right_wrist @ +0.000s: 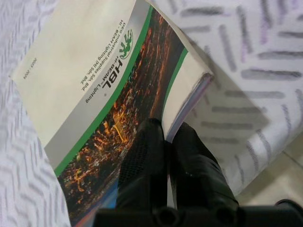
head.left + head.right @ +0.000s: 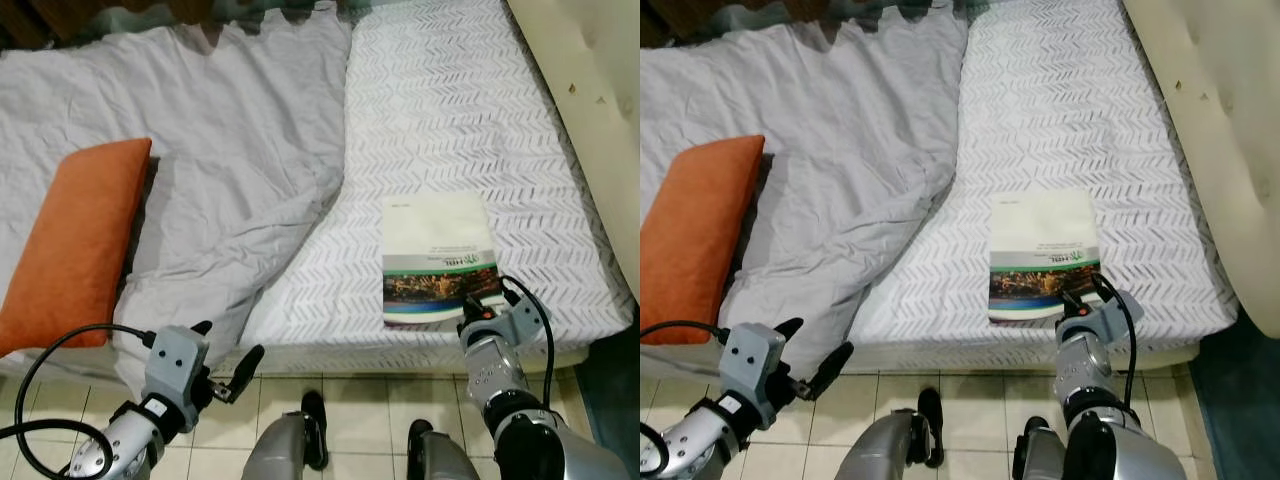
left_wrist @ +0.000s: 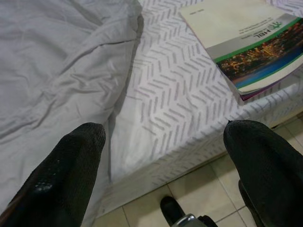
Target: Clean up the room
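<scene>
Right gripper [image 1: 166, 156] pinches the book [image 2: 437, 258] at its near edge, where pages lie just short of the bed's front edge. Left gripper [image 2: 225, 362] hangs spread wide, holding nothing.

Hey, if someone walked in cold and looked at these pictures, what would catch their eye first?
Probably the orange pillow, bright against the rumpled grey blanket on the bed's left side. Next, the catalogue with the city-lights cover, lying near the front edge of the patterned mattress, where the right gripper is pinched on its corner. The left gripper hangs open over the floor tiles.
</scene>
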{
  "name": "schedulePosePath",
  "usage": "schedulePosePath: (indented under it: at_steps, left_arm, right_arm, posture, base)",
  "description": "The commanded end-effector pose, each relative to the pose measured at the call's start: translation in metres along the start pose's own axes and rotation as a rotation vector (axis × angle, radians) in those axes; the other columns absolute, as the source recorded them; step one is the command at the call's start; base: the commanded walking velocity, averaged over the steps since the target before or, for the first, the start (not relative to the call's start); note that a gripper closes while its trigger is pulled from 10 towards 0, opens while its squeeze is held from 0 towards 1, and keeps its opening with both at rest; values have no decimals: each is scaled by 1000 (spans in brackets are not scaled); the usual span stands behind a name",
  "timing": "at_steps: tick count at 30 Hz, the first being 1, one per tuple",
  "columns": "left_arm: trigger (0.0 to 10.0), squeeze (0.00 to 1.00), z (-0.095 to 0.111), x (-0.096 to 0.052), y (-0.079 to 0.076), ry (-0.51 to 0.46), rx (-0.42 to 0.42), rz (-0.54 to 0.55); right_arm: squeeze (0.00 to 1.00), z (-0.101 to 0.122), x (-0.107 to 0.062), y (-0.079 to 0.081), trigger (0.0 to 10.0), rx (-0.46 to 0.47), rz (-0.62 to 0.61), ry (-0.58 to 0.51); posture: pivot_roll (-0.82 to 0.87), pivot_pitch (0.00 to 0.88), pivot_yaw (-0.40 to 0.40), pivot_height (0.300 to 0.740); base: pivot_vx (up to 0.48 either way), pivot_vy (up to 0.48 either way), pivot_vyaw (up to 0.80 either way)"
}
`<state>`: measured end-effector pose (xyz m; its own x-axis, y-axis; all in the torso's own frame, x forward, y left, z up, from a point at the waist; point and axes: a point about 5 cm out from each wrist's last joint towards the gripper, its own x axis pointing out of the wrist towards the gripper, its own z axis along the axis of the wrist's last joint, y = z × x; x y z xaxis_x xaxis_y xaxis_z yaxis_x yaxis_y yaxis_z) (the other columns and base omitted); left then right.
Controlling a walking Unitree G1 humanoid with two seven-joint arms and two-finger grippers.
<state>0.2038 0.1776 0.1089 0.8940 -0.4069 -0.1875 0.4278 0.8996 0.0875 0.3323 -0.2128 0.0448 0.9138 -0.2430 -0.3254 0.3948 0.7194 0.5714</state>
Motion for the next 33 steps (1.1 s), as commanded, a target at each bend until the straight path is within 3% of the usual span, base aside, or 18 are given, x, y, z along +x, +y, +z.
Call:
schedulePosePath:
  at_steps: [1,6,11,19,24,33]
  left_arm:
    - [10000,0,-4,-5,-3,26,-5,6]
    - [10000,0,-6,-4,-6,27,-16,11]
    - [10000,0,-5,-1,-8,18,-21,5]
    - [10000,0,-10,2,-13,-12,-73,-10]
    - [10000,0,-19,5,-22,-44,-83,-42]
    - [10000,0,-41,24,-44,-88,-30,-95]
  right_arm:
    - [0,-25,-6,0,0,-58,30,118]
    - [0,-32,-8,4,0,-71,37,139]
    - [0,-32,-8,-2,0,16,-42,126]
    - [0,-34,-8,0,0,158,-89,125]
    - [0,-36,-9,1,0,170,-93,131]
    - [0,-35,-9,-1,0,166,-95,129]
  posture:
    - [197,459,160,740]
    - [190,460,156,740]
    - [187,459,152,740]
    - [177,453,140,740]
    - [180,455,129,740]
    - [131,473,90,740]
  base:
    - [0,0,0]
    - [0,0,0]
    - [0,0,0]
    - [0,0,0]
    - [0,0,0]
    - [0,0,0]
